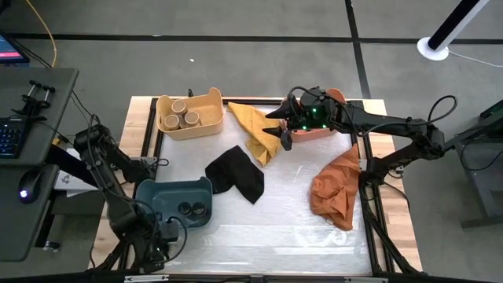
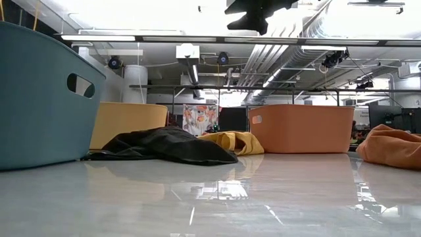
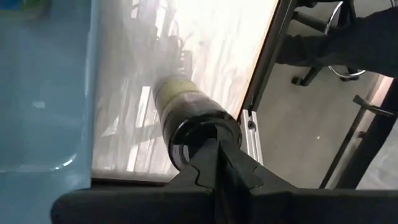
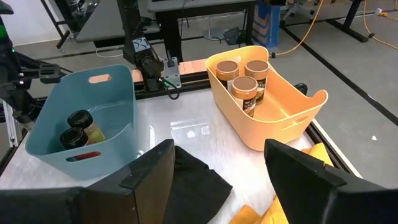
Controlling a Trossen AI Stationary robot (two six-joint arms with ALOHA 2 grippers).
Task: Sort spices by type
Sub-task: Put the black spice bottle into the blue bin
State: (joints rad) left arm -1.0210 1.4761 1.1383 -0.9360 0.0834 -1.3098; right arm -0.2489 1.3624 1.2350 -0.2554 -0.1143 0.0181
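A dark black-topped round spice jar (image 3: 193, 121) (standing upright) is at the tips of the shut left gripper (image 3: 214, 163) fingers; beside them the blue plastic bin (image 3: 43, 93). Right gripper (image 4: 217, 171) spread, empty.

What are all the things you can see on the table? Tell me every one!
tan-topped jars: three, brown, in the yellow bin
black-topped jars: two, dark, in the blue bin
jar standing upright: one, dark-topped, beside the blue bin
yellow bin: one, far left
blue bin: one, near left
orange bin: one, far right
yellow cloth: one, far middle
black cloth: one, centre
orange cloth: one, right
table: one, white
left gripper: jaws shut, tips at the upright jar
right gripper: jaws open, over the orange bin
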